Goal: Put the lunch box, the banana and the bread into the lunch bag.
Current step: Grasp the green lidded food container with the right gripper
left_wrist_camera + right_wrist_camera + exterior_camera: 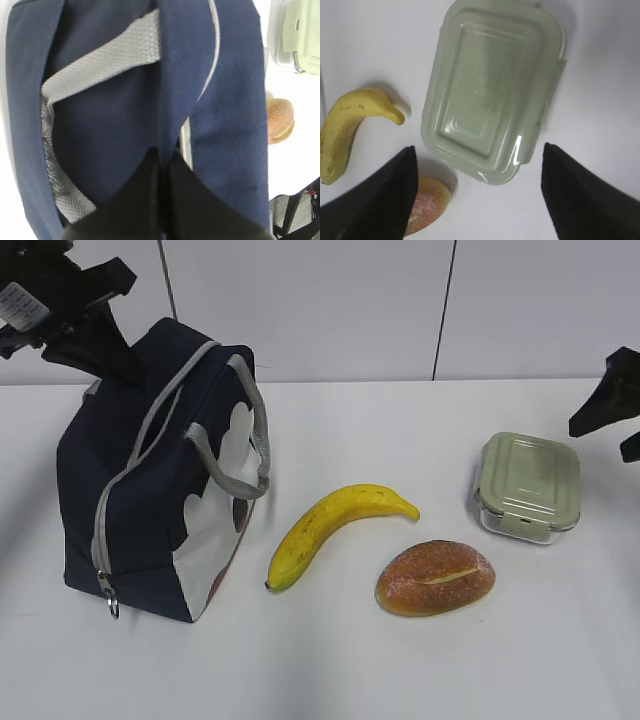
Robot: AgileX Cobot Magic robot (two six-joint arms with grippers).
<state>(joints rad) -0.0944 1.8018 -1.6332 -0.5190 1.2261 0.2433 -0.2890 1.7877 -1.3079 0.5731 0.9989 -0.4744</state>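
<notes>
Here, white table point(400, 680), pale panelled wall point(330, 300); left tool point(162, 165) pinches lunch bag point(150, 500), right tool point(477, 172) gapes empty.

Left end effector point(162, 200) pinched shut, arm up high at far left. Right end effector point(477, 190) spread wide, pointing down, arm at right edge.

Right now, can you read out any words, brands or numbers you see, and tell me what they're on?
Small white label on the left arm: has print, too small and blurred to read.
Lunch box lid: only faint embossed marks, unreadable.
Lunch bag, banana, bread: no text.
</notes>
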